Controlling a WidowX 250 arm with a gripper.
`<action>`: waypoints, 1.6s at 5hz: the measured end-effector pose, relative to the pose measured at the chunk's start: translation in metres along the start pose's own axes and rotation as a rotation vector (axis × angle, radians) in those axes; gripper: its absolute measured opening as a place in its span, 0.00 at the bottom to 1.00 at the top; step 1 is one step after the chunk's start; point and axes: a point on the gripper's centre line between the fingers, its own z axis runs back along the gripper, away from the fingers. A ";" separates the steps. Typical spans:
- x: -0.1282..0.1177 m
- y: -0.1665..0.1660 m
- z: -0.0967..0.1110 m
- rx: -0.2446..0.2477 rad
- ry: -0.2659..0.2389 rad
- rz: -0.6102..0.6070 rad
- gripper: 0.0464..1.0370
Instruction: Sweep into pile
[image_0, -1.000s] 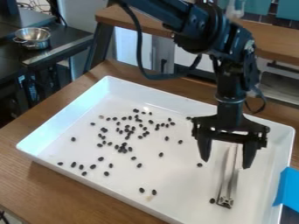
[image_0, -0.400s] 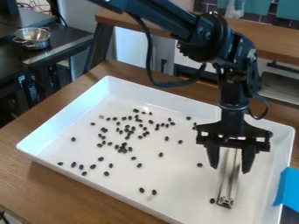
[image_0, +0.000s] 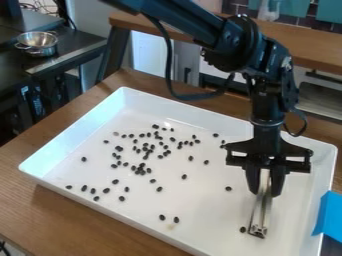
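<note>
The metal tool (image_0: 265, 206) is being clasped by the end effector (image_0: 265, 193), its foot hanging below; a firm, centred squeeze is being called for before the black beans (image_0: 141, 169), scattered off to one side, are being gathered.

The black two-finger gripper (image_0: 265, 194) has shifted slightly rightward in the camera view. Its fingers (apart in both earlier frames) have closed inward and now bracket the upper end of the slim silver metal tool (image_0: 265, 212).
</note>
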 end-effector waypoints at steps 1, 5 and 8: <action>0.001 0.010 0.004 0.006 0.036 -0.016 0.27; 0.025 0.104 0.025 0.040 0.148 0.016 0.27; 0.008 0.110 0.035 -0.034 0.164 0.006 0.27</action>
